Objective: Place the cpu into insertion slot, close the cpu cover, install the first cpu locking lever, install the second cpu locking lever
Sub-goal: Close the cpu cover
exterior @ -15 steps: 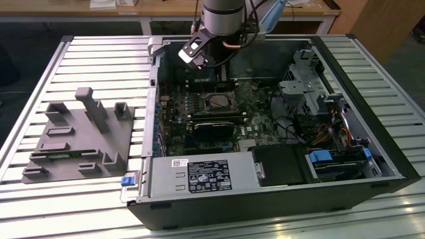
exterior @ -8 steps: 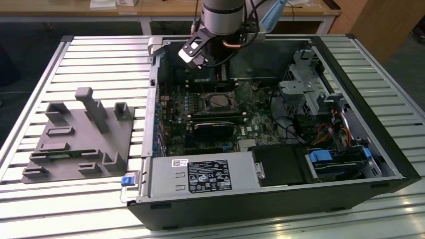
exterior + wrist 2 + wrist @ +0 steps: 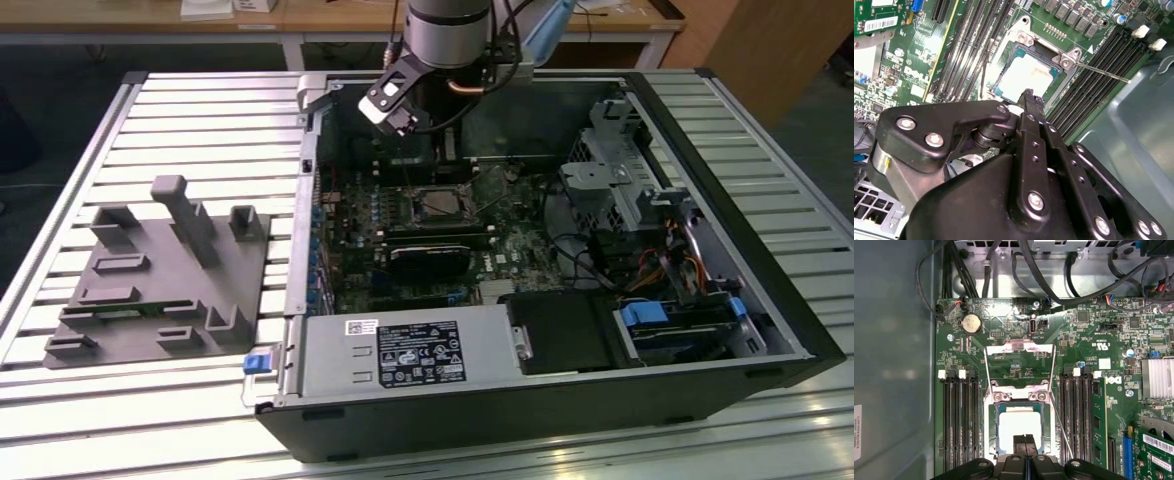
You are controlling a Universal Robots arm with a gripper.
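Observation:
The cpu (image 3: 1016,422) (image 3: 1026,75), a pale silvery square, lies inside the insertion slot (image 3: 990,425) (image 3: 1024,37) on the green board. The cpu cover (image 3: 1019,346) is swung up off the slot, and the board shows through its window. One thin locking lever (image 3: 1064,432) (image 3: 1104,72) sticks out free beside the slot. My gripper (image 3: 1024,441) (image 3: 1029,97) hovers just over the cpu's near edge, black fingers pressed together with nothing between them. In the exterior view the gripper (image 3: 430,140) hangs inside the open case, above the slot (image 3: 441,205).
Black memory slots (image 3: 959,425) (image 3: 1076,420) flank the socket on both sides. Cables (image 3: 1054,285) run along the case wall beyond the board. A card (image 3: 430,252), a power supply (image 3: 400,355) and a drive cage (image 3: 607,190) crowd the case. A grey fixture (image 3: 160,280) sits on the exterior view's left.

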